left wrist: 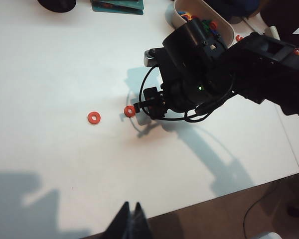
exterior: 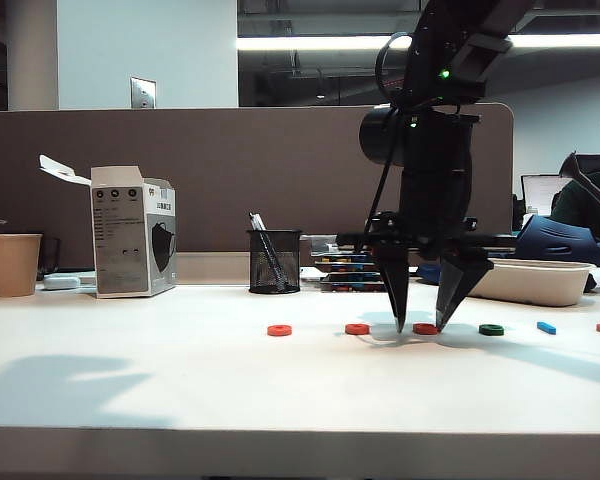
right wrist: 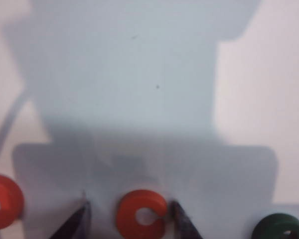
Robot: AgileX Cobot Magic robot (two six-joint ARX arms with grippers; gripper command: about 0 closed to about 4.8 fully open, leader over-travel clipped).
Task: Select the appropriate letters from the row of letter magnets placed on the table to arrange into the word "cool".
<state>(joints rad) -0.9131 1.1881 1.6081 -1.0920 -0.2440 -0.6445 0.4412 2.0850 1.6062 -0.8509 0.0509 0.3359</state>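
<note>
Table front half bare, wide room left. Red ring letters lie left of right gripper, vertical, tips on table, jaws apart straddling C-shaped red letter. Green ring, blue bar further right. Left gripper: fingers together, hovering off table's edge.

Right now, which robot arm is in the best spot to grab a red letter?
The right: its open fingers straddle a red letter on the table. The left gripper hangs well back from the letters.

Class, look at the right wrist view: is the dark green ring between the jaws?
No, a red-orange letter lies there; the green ring sits aside.
</note>
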